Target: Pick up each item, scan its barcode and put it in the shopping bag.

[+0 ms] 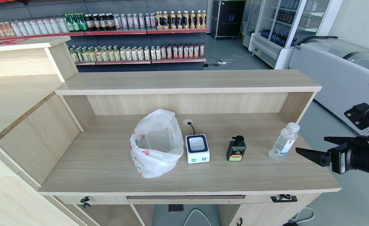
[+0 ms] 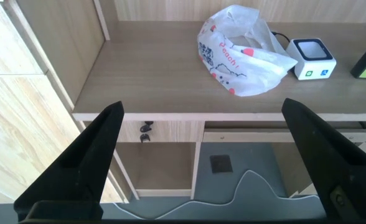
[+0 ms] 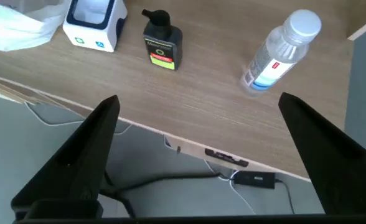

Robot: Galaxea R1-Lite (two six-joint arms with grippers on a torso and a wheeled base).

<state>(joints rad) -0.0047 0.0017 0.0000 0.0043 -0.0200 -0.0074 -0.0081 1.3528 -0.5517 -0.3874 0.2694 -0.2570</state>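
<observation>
the water bottle [image 1: 283, 141] stands upright at the right end of the counter [image 1: 109, 169], just ahead and left of the right gripper [image 1: 310, 144], whose jaws gape wide and empty, far nearer it than the equally wide left gripper [image 2: 201, 106].

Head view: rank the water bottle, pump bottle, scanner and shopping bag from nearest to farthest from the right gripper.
From the right gripper:
1. water bottle, far right
2. pump bottle, right of centre
3. scanner, centre
4. shopping bag, left of the scanner
</observation>
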